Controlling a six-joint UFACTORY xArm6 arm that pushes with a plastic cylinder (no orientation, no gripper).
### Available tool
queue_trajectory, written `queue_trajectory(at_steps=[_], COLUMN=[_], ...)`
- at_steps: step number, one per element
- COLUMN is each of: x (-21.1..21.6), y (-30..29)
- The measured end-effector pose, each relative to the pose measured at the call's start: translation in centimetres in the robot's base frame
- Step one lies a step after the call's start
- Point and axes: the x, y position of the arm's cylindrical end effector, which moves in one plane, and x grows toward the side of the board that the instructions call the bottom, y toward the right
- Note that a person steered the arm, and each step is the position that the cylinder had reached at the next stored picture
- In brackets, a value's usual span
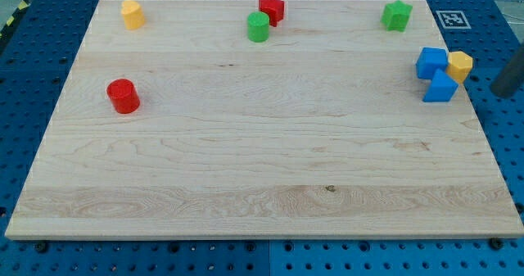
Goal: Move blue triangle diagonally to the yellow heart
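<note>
The blue triangle [440, 88] lies near the board's right edge, in the upper part of the view. It touches a blue cube [431, 61] above it and a yellow hexagon-like block [460, 65] at its upper right. A yellow block that looks like the heart [132, 14] sits far off at the top left corner. My rod enters at the view's right edge, and my tip [500, 93] is off the board, over the blue pegboard, to the right of the blue triangle and apart from it.
A red cylinder [124, 96] stands at the left. A green cylinder [259, 27] and a red star [272, 9] touch at the top centre. A green star-like block [396, 15] is at the top right. The wooden board [262, 186] lies on blue pegboard.
</note>
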Motion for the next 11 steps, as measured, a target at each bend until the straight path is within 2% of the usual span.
queue_trajectory(at_steps=[1,3,4,5,7,8,9,10,11], x=[-2.7,-2.0,-1.1,-2.7,-4.0,-0.3,2.6,3.4,3.4], y=[-2.0,-16.6,-19.3,-16.3,-5.4,-4.0,-9.4,-18.6,-21.7])
